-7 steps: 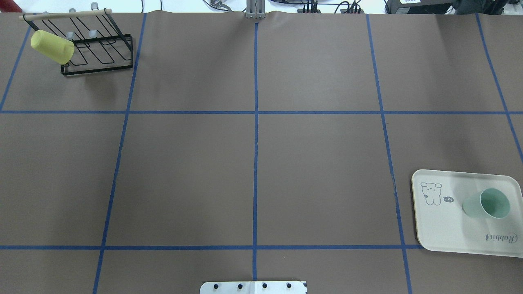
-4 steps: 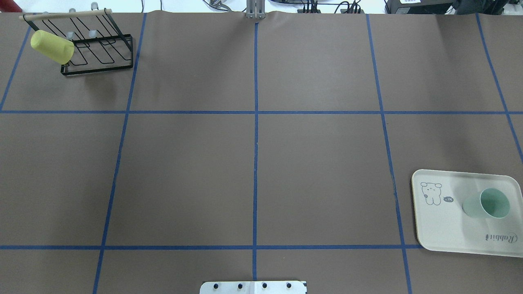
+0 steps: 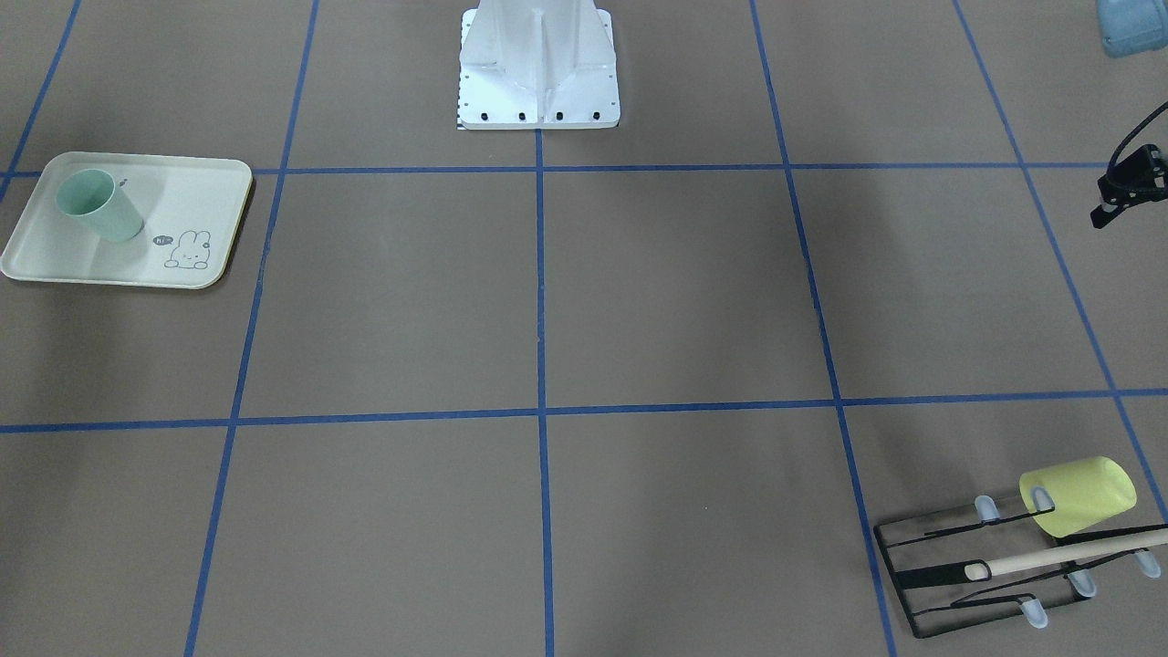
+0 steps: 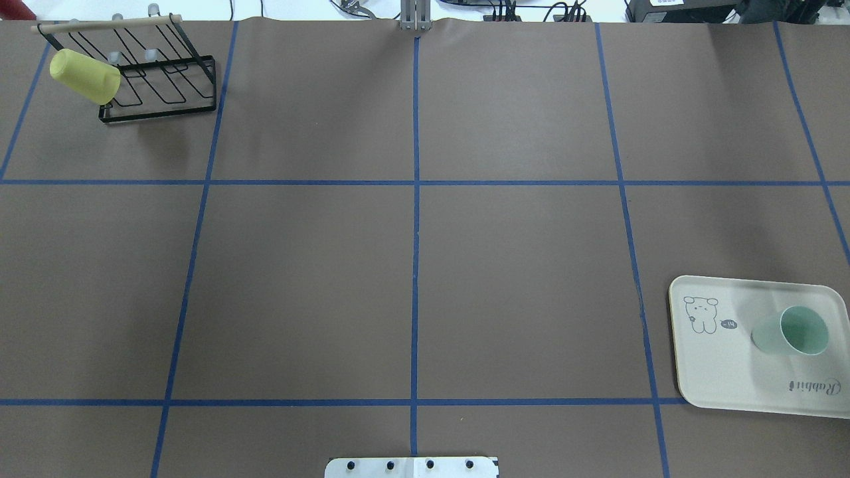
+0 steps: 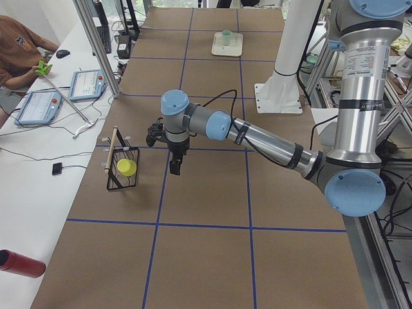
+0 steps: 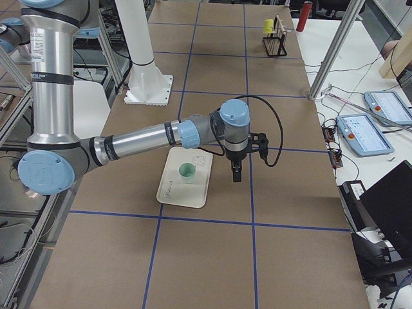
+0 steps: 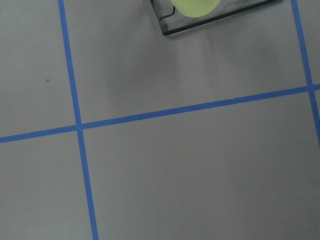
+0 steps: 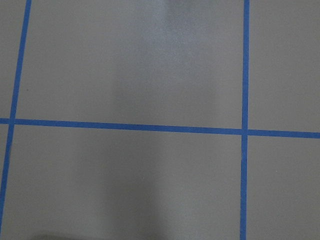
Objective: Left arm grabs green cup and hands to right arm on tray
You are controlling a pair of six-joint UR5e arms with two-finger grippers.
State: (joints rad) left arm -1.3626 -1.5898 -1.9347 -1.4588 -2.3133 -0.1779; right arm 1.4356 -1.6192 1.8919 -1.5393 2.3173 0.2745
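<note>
The green cup stands upright, mouth up, on the cream tray near the table's right edge. It sits in the tray's half away from the rabbit drawing, and neither gripper touches it. The left arm rises as a vertical column beside the white pedestal and bends at a blue-capped elbow. Its forearm reaches out level over the table to a blue-capped wrist. From there the left gripper points straight down with a black cable looped over it. It hangs clear of the black wire rack that carries the yellow-green cup. The left wrist camera looks down on a corner of that rack, the cup's edge and the blue tape lines, with no fingers in view. The front view catches only a black part of this gripper at its right edge. Whether its fingers are spread or closed I cannot tell. The right arm has the same pose: upright column, bent elbow, forearm out level. The right gripper points straight down and appears just past the tray's long edge in the right side view. Its wrist camera sees only bare table and crossing tape. I cannot tell the gap of its fingers, but it hangs well above the table; nothing shows in either gripper.
</note>
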